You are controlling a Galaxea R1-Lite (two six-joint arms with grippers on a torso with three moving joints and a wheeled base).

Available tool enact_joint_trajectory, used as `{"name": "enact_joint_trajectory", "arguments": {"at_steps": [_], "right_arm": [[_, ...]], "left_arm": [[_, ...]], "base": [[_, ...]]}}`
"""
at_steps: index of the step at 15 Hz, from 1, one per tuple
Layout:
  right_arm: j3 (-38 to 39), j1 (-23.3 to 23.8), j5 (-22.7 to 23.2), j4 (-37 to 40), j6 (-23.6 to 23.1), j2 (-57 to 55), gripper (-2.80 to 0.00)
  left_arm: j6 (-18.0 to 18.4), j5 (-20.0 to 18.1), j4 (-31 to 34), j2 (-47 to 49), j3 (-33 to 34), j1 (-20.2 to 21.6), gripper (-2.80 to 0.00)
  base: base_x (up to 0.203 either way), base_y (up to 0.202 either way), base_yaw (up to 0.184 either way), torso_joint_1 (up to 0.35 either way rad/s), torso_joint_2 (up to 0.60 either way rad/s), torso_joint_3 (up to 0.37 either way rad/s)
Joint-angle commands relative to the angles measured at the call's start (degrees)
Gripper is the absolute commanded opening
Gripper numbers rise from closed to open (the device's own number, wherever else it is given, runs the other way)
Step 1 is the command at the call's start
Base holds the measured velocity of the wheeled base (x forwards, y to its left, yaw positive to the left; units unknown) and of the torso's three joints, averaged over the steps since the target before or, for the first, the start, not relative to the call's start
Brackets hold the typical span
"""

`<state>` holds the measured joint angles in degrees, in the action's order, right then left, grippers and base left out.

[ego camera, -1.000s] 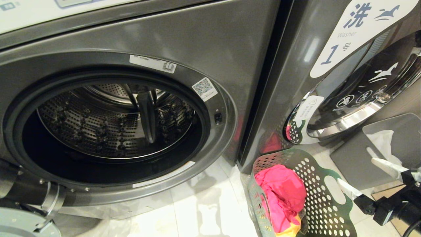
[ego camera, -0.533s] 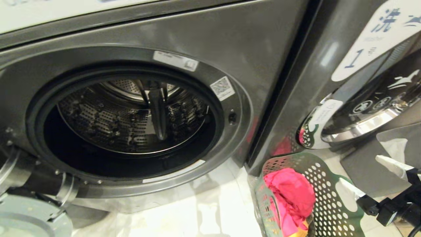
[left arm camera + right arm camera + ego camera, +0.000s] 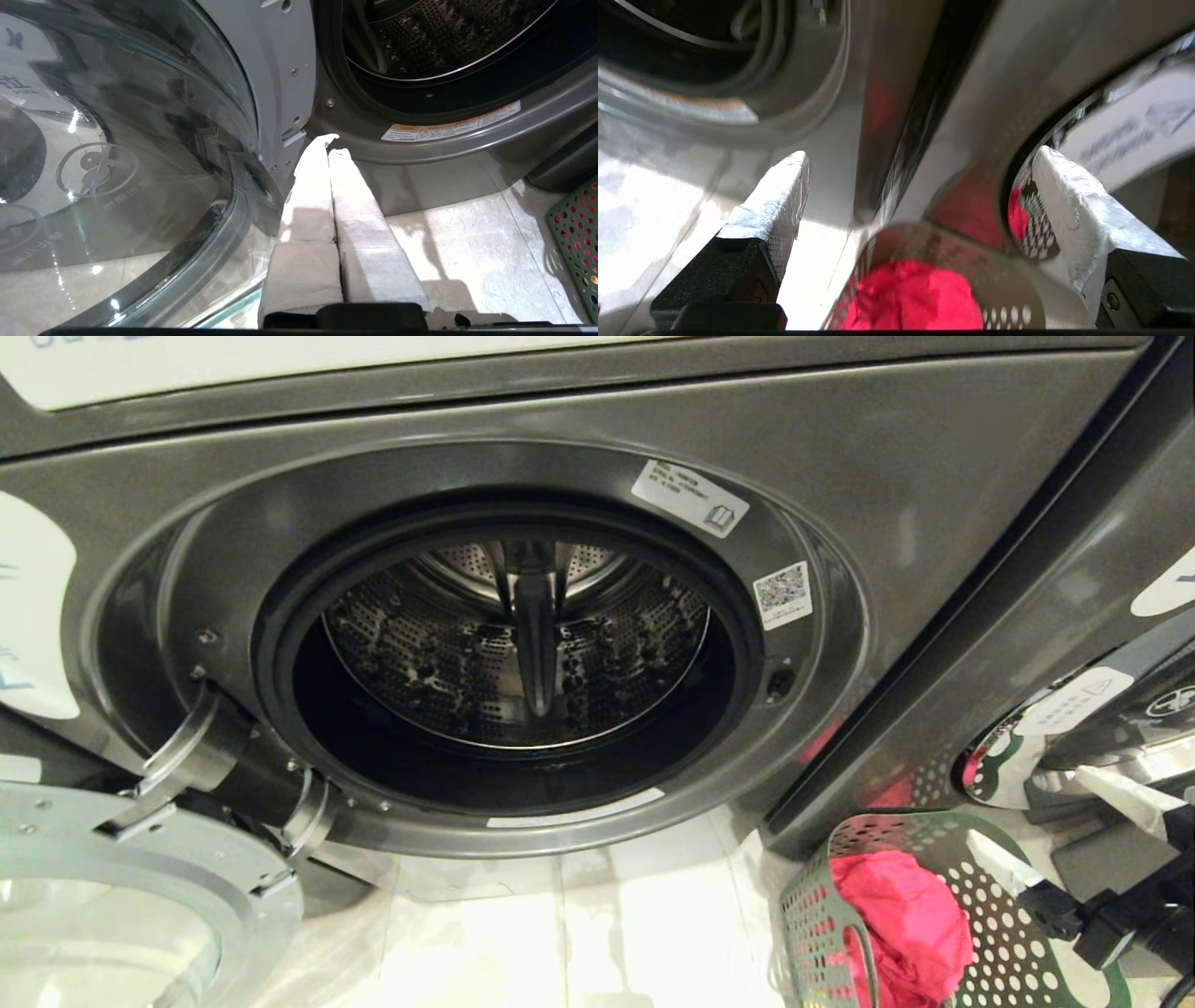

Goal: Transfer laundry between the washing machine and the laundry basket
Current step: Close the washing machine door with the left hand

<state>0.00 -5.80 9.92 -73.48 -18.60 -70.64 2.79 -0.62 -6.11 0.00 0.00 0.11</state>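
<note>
You see the washing machine (image 3: 523, 644) with its door (image 3: 140, 154) swung open and the drum bare. The right gripper (image 3: 1074, 821) hangs over the laundry basket (image 3: 1008, 933), fingers spread wide (pink clothes (image 3: 901, 919) lie inside). The left gripper (image 3: 332, 145), fingers pressed together, sits low beside the door.

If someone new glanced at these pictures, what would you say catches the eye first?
The open washing machine fills the head view, its steel drum looking empty. At lower right, bright pink laundry sits in a green perforated basket. The right pincer hangs open just above that basket.
</note>
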Motion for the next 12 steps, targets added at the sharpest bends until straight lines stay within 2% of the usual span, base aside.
{"name": "enact_joint_trajectory", "arguments": {"at_steps": [1, 4, 6, 9, 12], "right_arm": [[-0.16, -0.25, 0.41, -1.62, -0.04, 0.49, 0.00], [-0.36, -0.62, 1.87, -3.55, 0.42, 3.29, 0.00], [-0.36, -0.56, 1.06, -0.43, 0.67, 8.78, 0.00], [-0.32, -0.48, -3.69, 13.45, 2.66, 22.07, 0.00], [-0.10, -0.39, -9.64, 37.55, 6.69, 35.41, 0.00]], "left_arm": [[0.02, 0.01, -0.04, 0.09, 2.29, -0.02, -2.80], [0.02, 0.01, -0.04, 0.09, 2.29, -0.02, -2.80], [0.02, 0.01, -0.04, 0.09, 2.29, -0.02, -2.80], [-0.07, 0.01, -0.04, 0.09, 2.29, -0.02, -2.80], [0.02, 0.01, -0.04, 0.09, 2.29, -0.02, -2.80]], "base": [[0.000, 0.000, 0.000, 0.000, 0.00, 0.000], [0.000, 0.000, 0.000, 0.000, 0.00, 0.000], [0.000, 0.000, 0.000, 0.000, 0.00, 0.000], [0.000, 0.000, 0.000, 0.000, 0.00, 0.000], [0.000, 0.000, 0.000, 0.000, 0.00, 0.000]]}}
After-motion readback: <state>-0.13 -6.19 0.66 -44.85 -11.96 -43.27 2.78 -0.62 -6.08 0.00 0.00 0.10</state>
